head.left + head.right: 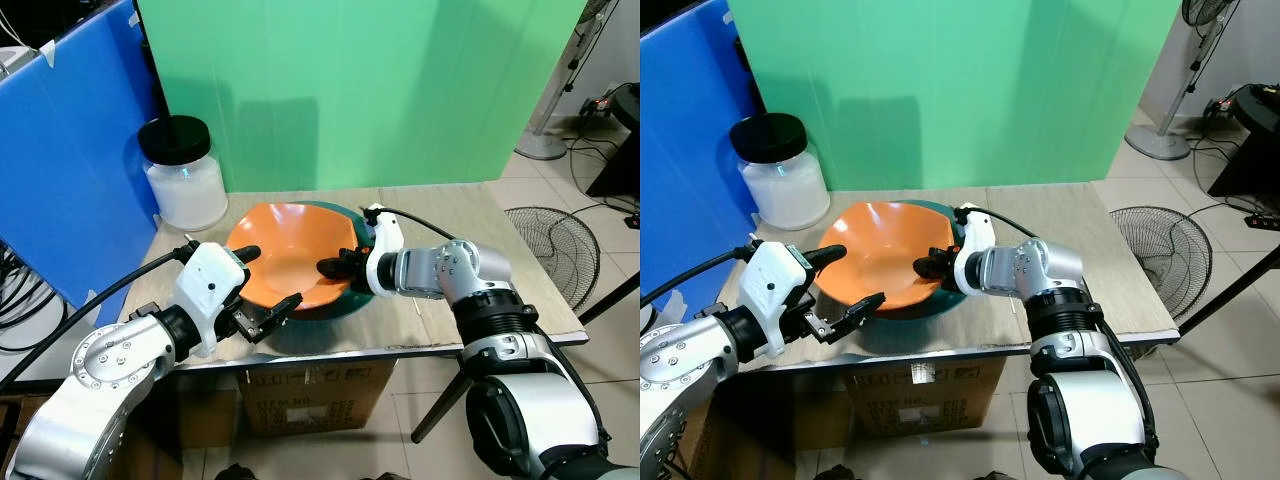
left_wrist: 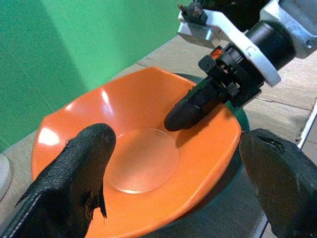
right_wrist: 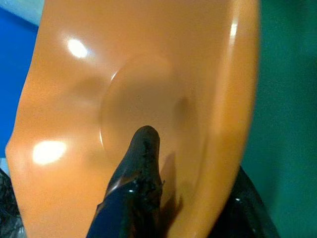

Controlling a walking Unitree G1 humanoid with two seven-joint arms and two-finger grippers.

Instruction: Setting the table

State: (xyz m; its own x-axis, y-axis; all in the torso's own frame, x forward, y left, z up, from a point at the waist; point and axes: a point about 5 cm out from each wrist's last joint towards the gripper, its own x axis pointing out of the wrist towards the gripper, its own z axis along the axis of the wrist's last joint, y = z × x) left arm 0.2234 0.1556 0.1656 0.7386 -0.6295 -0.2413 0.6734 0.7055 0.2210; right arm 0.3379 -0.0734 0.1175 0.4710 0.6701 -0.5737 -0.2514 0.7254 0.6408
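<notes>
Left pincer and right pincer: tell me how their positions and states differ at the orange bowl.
The right pincer is shut on the orange bowl, one finger inside its rim and one outside; the left pincer is open and grips nothing. The right pincer is at the bowl's right edge; the left pincer's spread fingers stand on either side of the near-left edge. Both have black fingers and are above the table.

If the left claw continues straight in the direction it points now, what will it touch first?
Most likely the orange bowl: the left claw is open and aimed at its near rim, one finger on each side. Beyond the bowl lies the right claw, which pinches the far rim. Depth is uncertain.
</notes>
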